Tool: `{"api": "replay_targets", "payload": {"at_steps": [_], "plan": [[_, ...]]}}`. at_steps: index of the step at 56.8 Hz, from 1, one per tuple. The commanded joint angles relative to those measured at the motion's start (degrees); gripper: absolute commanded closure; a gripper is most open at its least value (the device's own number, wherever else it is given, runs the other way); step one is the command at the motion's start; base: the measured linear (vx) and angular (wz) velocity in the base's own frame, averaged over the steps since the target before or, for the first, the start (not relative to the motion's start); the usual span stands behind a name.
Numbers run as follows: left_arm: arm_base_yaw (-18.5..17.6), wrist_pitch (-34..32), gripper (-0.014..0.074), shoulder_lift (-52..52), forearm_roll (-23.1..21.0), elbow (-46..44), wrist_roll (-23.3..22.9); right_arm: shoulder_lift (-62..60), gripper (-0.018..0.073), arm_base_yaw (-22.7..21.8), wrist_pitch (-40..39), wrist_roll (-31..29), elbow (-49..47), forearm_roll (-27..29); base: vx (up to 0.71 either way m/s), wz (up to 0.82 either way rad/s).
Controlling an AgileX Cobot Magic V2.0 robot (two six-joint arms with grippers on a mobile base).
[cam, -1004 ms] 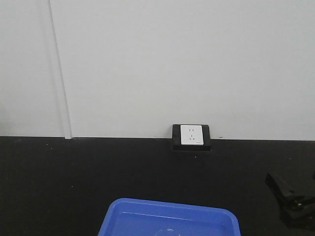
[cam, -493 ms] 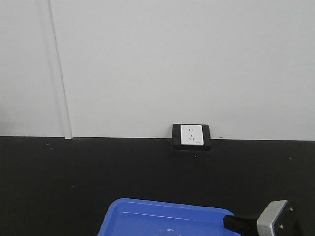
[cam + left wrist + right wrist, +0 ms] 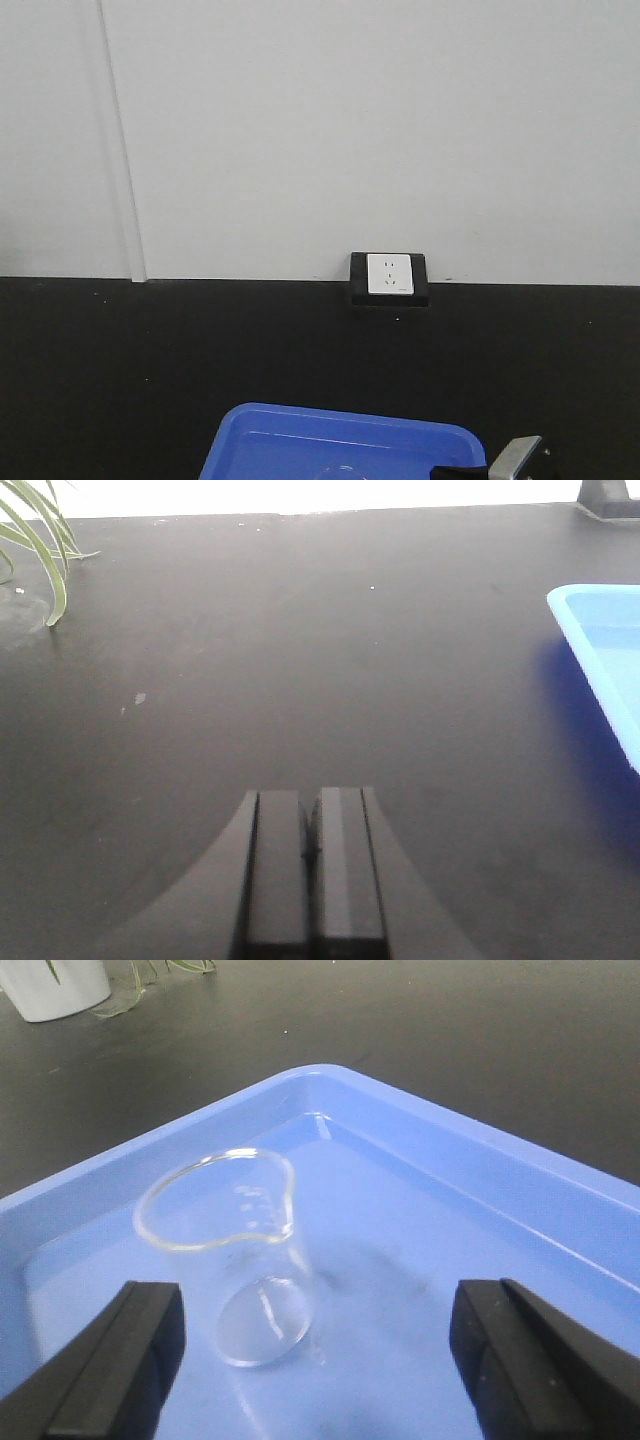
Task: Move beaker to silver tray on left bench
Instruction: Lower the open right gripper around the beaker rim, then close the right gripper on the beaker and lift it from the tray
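Observation:
The small clear glass beaker (image 3: 240, 1250) stands upright in a blue tray (image 3: 480, 1190); its rim barely shows at the bottom of the front view (image 3: 340, 470). My right gripper (image 3: 315, 1345) is open above the tray, its two black fingers (image 3: 120, 1360) wide apart, the beaker between them nearer the left finger, untouched. Part of that arm shows at the lower right of the front view (image 3: 505, 465). My left gripper (image 3: 310, 825) is shut and empty above the black bench. The silver tray is out of view.
The blue tray (image 3: 340, 440) sits on a black bench top (image 3: 150, 350), its corner also in the left wrist view (image 3: 605, 650). A wall socket (image 3: 390, 277) sits at the back wall. Plant leaves (image 3: 40, 550) and a white pot (image 3: 55, 985) stand at the left.
The right arm has swung from the far right of the bench leftward and down to the blue tray's right corner. The tray and beaker have not moved.

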Motion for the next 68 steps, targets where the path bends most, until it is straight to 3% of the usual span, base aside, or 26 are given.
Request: {"api": "replay_targets", "payload": {"at_steps": [1, 18, 42, 53, 68], "plan": [[-0.4, -4.5, 0.0595, -0.9, -0.1, 1.6, -0.2, -0.4, -0.0023, 1.0, -5.0, -0.3, -3.3, 1.2, 0.00, 0.00], [-0.4, -4.5, 0.0595, -0.9, -0.1, 1.6, -0.2, 2.9, -0.0023, 7.9, 2.9, -0.8, -8.0, 2.3, 0.00, 0.00], [-0.4, -4.5, 0.0595, -0.9, -0.1, 1.6, -0.2, 10.7, -0.0023, 8.5, -3.6, 0.2, -12.7, 1.8, 0.00, 0.00], [-0.4, -4.5, 0.0595, -0.9, -0.1, 1.6, -0.2, 12.6, -0.0023, 12.3, -2.6, -0.5, -16.1, 2.3, 0.00, 0.00], [-0.4, -4.5, 0.0595, -0.9, -0.1, 1.6, -0.2, 15.4, 0.0025, 17.5, -0.2, -0.6, -21.9, 11.0, 0.00, 0.00]]}}
